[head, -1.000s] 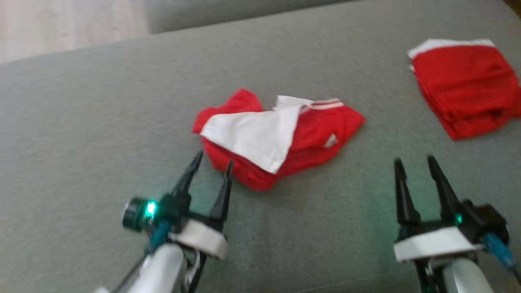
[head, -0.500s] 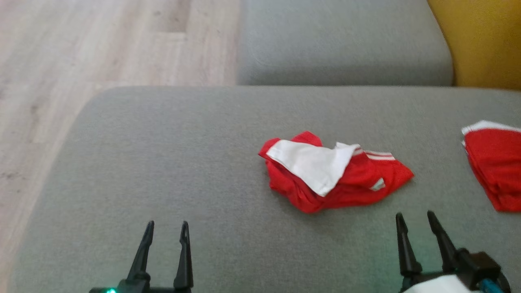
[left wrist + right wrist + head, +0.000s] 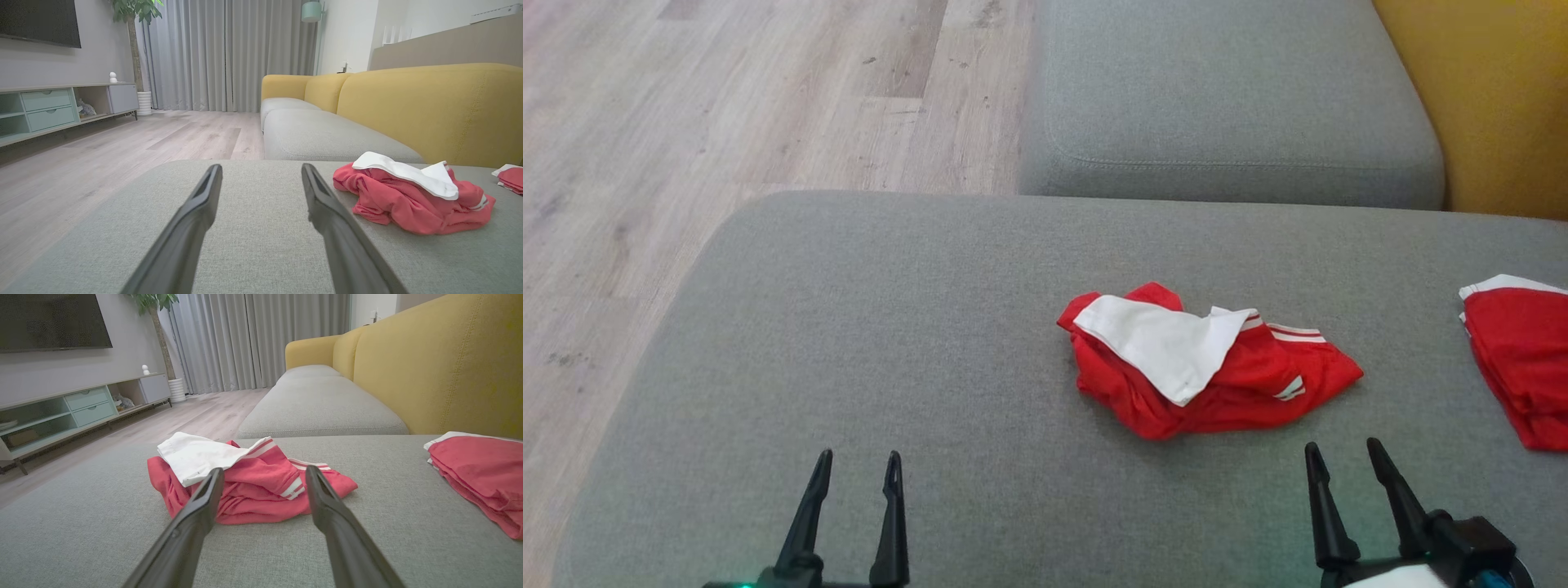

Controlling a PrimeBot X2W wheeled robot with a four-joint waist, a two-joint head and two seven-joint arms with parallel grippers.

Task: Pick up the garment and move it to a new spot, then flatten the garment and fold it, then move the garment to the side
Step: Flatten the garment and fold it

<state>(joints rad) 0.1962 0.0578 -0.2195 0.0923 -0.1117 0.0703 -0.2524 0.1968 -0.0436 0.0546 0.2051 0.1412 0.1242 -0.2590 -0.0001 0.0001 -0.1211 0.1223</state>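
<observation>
A crumpled red garment (image 3: 1225, 384) with a white panel and white stripes lies in a heap on the grey sofa cushion (image 3: 890, 327), right of centre. It also appears as the red garment (image 3: 412, 200) at the right of the left wrist view and as the red garment (image 3: 253, 486) just beyond the fingertips in the right wrist view. My left gripper (image 3: 859, 459) stands open and empty at the lower left, well clear of the heap. My right gripper (image 3: 1342, 450) is open and empty too, just in front of the garment's right end.
A folded red garment (image 3: 1523, 359) with a white edge lies at the cushion's right side. Behind is another grey seat cushion (image 3: 1225, 114) and the yellow sofa back (image 3: 1494, 90). Wooden floor (image 3: 686, 122) lies beyond the cushion's left edge.
The head camera has tilted up and swung left, so the whole scene sits lower and further right. The left gripper has drawn back from the garment's edge to the lower left.
</observation>
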